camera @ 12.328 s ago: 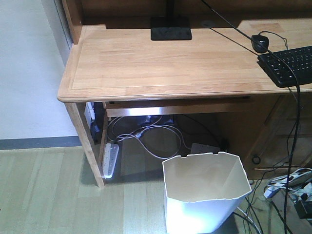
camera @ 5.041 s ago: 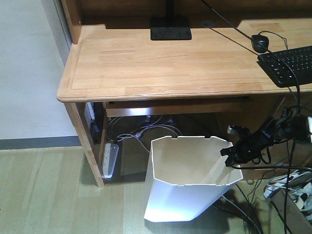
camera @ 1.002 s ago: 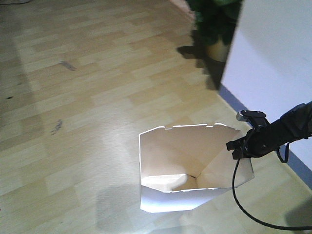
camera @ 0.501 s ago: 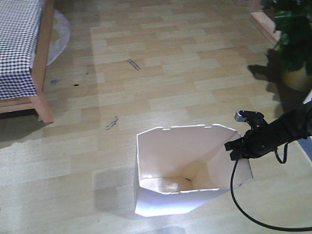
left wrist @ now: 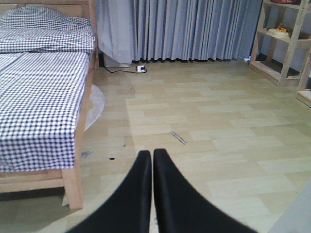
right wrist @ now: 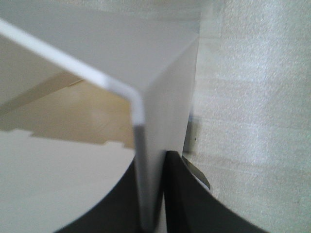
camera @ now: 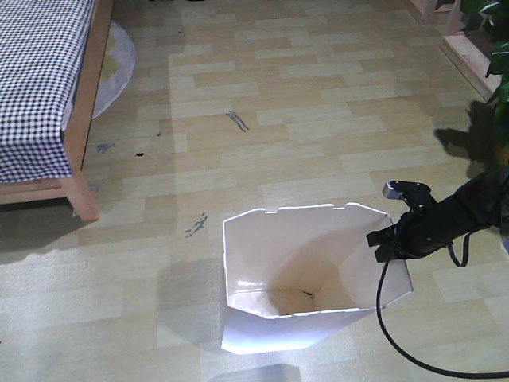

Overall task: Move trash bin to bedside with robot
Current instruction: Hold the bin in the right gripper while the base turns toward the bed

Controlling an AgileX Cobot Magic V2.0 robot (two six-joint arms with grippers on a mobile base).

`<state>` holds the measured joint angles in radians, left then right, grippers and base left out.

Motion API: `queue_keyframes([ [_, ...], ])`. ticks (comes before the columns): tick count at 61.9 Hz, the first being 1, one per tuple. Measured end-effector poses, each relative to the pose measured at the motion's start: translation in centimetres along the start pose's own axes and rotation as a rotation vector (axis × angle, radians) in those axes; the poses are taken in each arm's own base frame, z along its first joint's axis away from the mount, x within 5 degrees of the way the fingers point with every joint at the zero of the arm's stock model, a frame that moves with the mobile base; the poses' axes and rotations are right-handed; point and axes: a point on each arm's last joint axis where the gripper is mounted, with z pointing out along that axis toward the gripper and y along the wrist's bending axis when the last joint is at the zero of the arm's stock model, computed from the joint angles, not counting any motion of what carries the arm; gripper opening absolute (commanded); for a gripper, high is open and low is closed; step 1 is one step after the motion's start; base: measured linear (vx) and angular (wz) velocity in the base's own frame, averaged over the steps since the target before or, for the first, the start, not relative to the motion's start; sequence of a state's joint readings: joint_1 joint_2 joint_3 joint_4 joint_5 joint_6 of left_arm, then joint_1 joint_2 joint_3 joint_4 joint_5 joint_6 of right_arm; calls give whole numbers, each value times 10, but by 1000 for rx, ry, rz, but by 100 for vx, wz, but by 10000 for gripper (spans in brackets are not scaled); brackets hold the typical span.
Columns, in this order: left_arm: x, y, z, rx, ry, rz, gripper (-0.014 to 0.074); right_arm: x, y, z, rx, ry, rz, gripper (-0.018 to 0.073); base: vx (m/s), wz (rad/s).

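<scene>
Pinching the trash bin [camera: 270, 330] by its rim, right claw [camera: 381, 244] sits well short of the upper-left bed [camera: 40, 72] — left claw [left wrist: 152, 167] pressed together.

The right gripper [camera: 385, 243] is black; the trash bin [camera: 274, 338] touching it is white outside, cream within. Well to that gripper's left, the bedding [camera: 36, 72] is checked black and white on a light brown bed frame [camera: 86, 151]. The floor [camera: 318, 119] beneath is pale beige planking with dark scuffs. The left gripper [left wrist: 152, 154] is plain black; well beyond it hang blue-grey curtains [left wrist: 184, 29].
</scene>
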<state>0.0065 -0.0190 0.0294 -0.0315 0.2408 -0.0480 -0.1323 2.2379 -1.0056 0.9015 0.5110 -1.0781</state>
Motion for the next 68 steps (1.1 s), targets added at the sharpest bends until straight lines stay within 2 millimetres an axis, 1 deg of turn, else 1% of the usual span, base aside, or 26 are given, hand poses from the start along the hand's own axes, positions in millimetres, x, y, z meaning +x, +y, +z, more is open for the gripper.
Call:
queue_keyframes([
  [31,0,0,0,0,0,0,-6,-1,-2,0,20,-8,-4,-6,35,-7],
  [68,0,0,0,0,0,0,-6,0,-2,0,14,-4,-5,-6,40,12],
])
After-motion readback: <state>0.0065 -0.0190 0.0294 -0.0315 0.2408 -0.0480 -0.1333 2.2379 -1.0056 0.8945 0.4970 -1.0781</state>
